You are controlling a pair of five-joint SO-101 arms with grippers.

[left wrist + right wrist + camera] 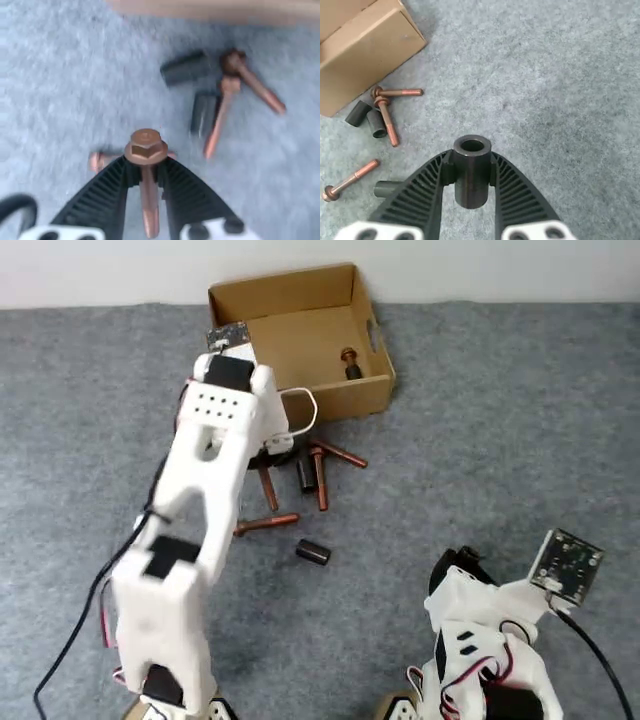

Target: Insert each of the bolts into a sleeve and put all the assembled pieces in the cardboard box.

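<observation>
Table [520,440] is covered in fuzzy grey carpet-type stuff, and there's a plain whitish strip [100,270] running along its far edge.

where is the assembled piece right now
In the high view the assembled piece sits inside the box, on its floor close to the right wall with the handle slot.

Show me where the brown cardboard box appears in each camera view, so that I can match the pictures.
High view: the brown cardboard box stands open at the far side of the grey carpet.
Left wrist view: a blurred brown strip beyond two copper bolts.
Right wrist view: one outer corner, close to those bolts.
Shared landmark: the two copper bolts, heads together beside black sleeves, just in front of the box.
</observation>
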